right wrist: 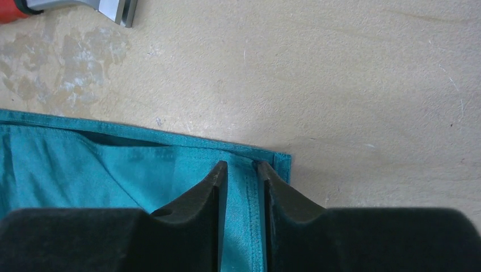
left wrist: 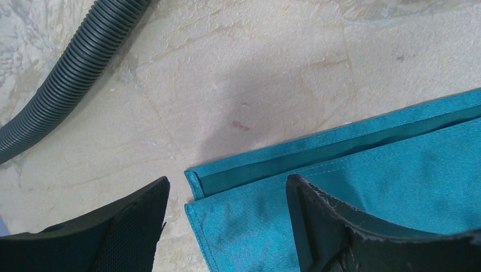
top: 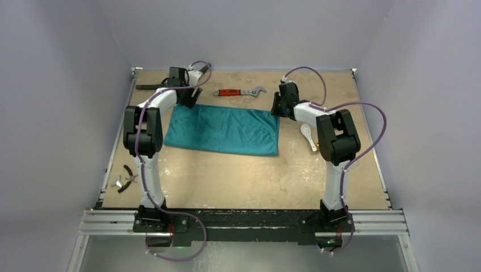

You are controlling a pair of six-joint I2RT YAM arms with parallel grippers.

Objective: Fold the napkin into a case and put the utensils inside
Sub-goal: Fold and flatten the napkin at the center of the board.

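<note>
The top view looks steeply down from high behind the worktop's [top: 244, 181] near edge, taking in all of it. Each wrist view hangs close over one far napkin [top: 224, 129] corner, also visible from above.

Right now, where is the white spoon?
Top view, right side: the white spoon lies just off the right edge of the teal napkin, beside the black elbow of the right arm.

Plain teal-green cloth napkin [top: 224, 129]: no pattern, stitched hems same teal. Flat wooden worktop [top: 255, 181]: tan, mottled with paler scuffed patches. Metal wrench [top: 238, 92]: red handle, silver head. Small plastic spoon [top: 308, 136]: white. Small pliers [top: 129, 174]: black handles. Ribbed hose [left wrist: 68, 73]: dark grey. Arm cables [top: 307, 67]: purple.
</note>
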